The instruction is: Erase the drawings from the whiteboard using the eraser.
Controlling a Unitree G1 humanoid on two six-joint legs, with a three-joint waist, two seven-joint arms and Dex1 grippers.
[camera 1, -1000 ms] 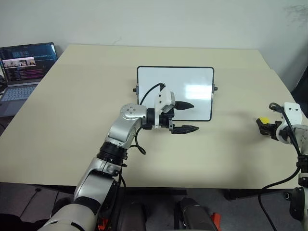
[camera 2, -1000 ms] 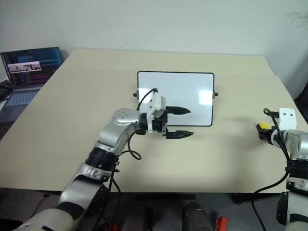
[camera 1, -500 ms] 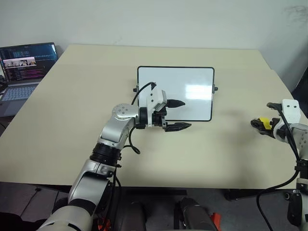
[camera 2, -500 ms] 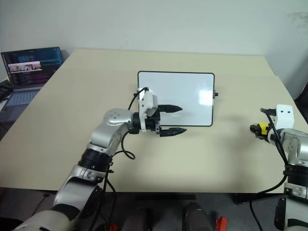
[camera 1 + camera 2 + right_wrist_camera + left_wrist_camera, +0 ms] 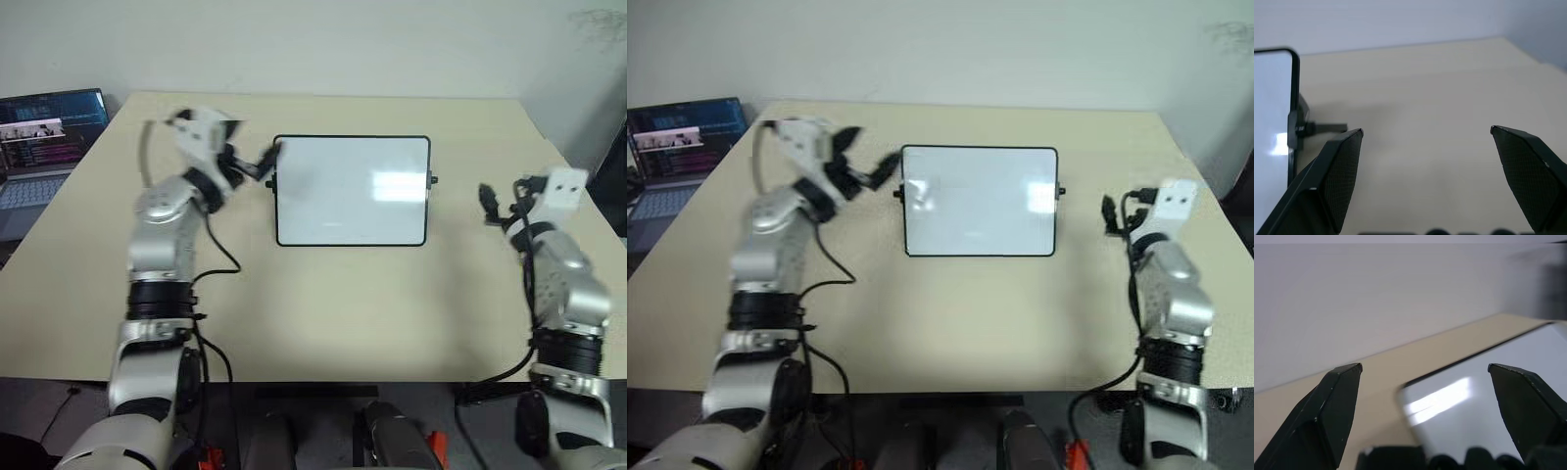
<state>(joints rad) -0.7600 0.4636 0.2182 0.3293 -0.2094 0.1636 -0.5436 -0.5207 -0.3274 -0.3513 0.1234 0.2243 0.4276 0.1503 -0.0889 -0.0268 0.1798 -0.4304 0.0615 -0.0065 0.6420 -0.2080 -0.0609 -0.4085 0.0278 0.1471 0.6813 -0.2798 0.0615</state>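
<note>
The whiteboard [image 5: 351, 190] stands near the middle of the beige table [image 5: 323, 313], its glossy white face bearing a bright reflection; any drawings on it cannot be made out in the 2 head views, apart from a faint mark near the lower left that may be only glare. The left gripper [image 5: 257, 163] is raised just beside the board's left edge, close to the small black knob [image 5: 271, 182] on that side, with its 2 black fingers spread apart and nothing between them. The left wrist view adds the board's rounded corner [image 5: 1405, 389] framed between those parted fingers [image 5: 1327, 416]. The right gripper [image 5: 498, 201] is raised well to the right of the board, released and empty; the right wrist view shows its fingers [image 5: 1332, 171] wide apart over bare table, with the board's right edge and side knob [image 5: 1308, 128] visible past them. A laptop [image 5: 44, 137] stands open beyond the table's far left corner.
</note>
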